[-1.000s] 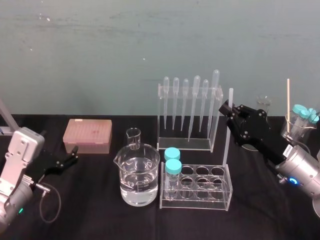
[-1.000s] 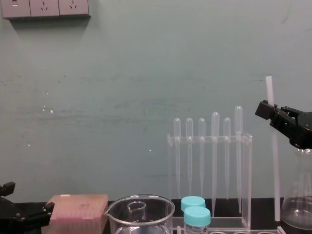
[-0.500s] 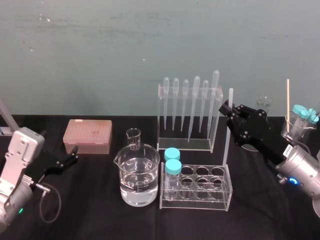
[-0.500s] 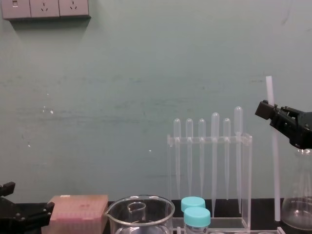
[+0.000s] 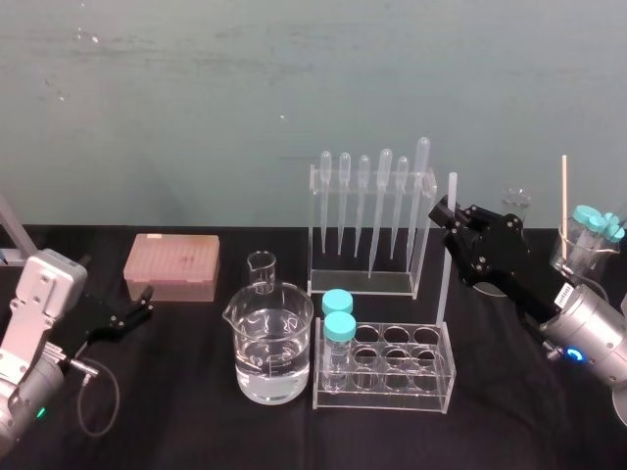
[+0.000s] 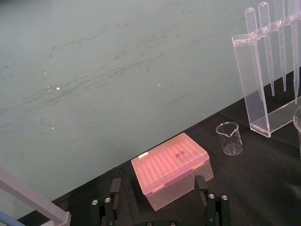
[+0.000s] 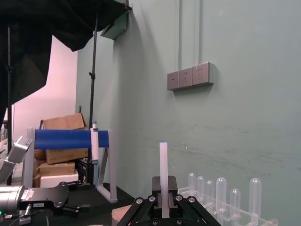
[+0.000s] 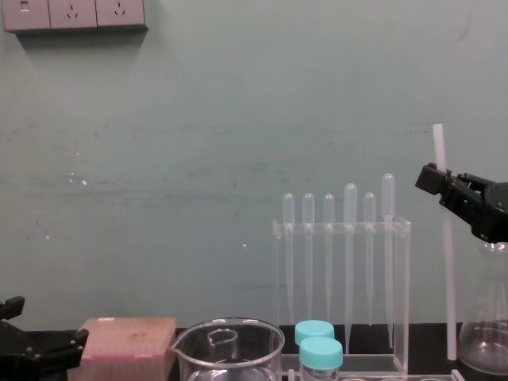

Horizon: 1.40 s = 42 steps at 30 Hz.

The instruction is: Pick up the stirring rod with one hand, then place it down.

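Your pick-up looks done: the black right gripper [image 5: 446, 213] has its jaws closed on the thin translucent white stirring rod [image 5: 444, 274], upright toward the black worktop's [image 5: 196, 421] right edge, so only placing it down is left, while the left gripper [image 5: 132, 315] rests open-jawed near the left edge.

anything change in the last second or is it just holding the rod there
Nothing visibly moved. The right gripper stays shut on the stirring rod, which is still held upright beside the pipette stand. The left gripper stays open and parked low on the left, near the pink box.
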Available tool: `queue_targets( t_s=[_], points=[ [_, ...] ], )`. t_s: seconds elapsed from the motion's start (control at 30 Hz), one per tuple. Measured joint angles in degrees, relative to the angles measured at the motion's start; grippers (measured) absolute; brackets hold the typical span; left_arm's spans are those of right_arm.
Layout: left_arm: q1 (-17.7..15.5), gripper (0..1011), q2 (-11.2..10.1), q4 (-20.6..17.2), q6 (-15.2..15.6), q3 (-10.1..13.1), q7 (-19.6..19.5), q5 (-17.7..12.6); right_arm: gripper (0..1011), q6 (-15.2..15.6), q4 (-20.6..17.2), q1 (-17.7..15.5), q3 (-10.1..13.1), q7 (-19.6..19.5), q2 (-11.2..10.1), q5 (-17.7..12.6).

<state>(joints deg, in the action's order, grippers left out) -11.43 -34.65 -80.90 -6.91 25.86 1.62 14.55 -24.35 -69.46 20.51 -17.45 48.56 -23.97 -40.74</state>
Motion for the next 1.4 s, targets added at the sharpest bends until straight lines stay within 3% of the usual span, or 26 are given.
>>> queue_targets(
  t_s=[0.77, 1.03, 1.4],
  points=[
    [0.0, 1000, 0.0, 0.0, 0.0, 0.0, 0.0, 0.0, 71, 2.6, -1.3, -0.5, -2.1, 1.9, -1.9, 1.5],
    [0.0, 1000, 0.0, 0.0, 0.0, 0.0, 0.0, 0.0, 71, 2.6, 0.6, 0.2, -3.2, 2.8, -1.7, 2.1],
    [0.0, 1000, 0.0, 0.0, 0.0, 0.0, 0.0, 0.0, 71, 2.3, 6.5, 3.2, -5.7, 5.5, -0.6, 3.4]
  ],
)
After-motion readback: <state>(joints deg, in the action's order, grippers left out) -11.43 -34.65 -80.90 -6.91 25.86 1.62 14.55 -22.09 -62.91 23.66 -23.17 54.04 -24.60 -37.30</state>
